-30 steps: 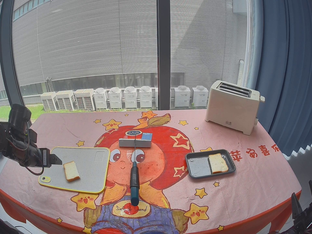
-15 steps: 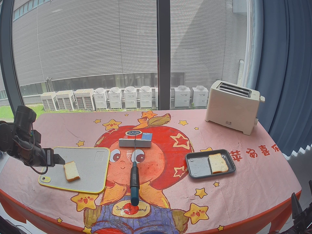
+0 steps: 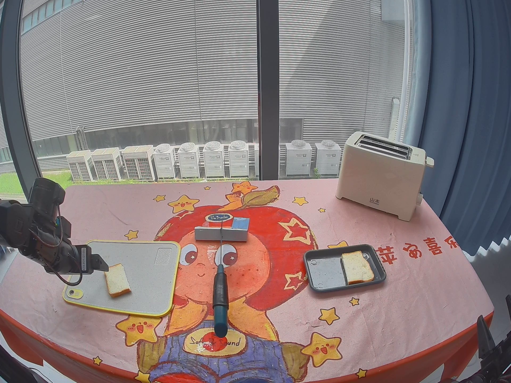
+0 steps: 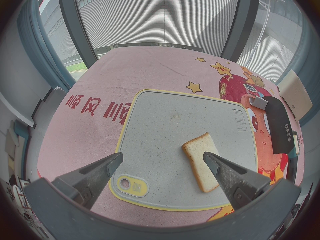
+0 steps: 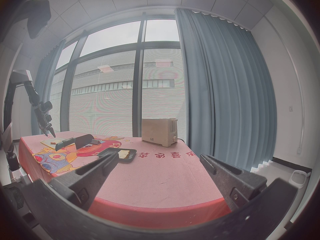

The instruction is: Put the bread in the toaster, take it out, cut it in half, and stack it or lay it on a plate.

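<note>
window: big glass behind the table, with a dark bar down the middle. a grey stripy building is outside.
curtain: blue, soft, hanging in long folds on the right side.
cloth: pink, a bit wrinkly, covers the whole table. it has a cartoon girl and yellow stars on it.
toaster: a cream box with round corners and two slots on top. it stands at the far right corner of the table.
board: flat, grey and speckled, with a yellow rim. it lies on the left side of the table.
tray: dark, shallow, a rectangle with round corners. it sits right of the middle.
left claw: my two black pointy fingers are spread wide and hold nothing. it hangs over the left end of the board, one tip close to the bread.
right claw: spread wide too, with nothing in it. it is low, off the table's near right corner.
knife: blue handle toward me, lying in the middle of the table.
stand: a small grey block at the knife's far end.
tray bread: a pale half slice, flat in the right part of the tray.
board bread: a pale half slice with a brown crust, flat on the left part of the board.
</note>
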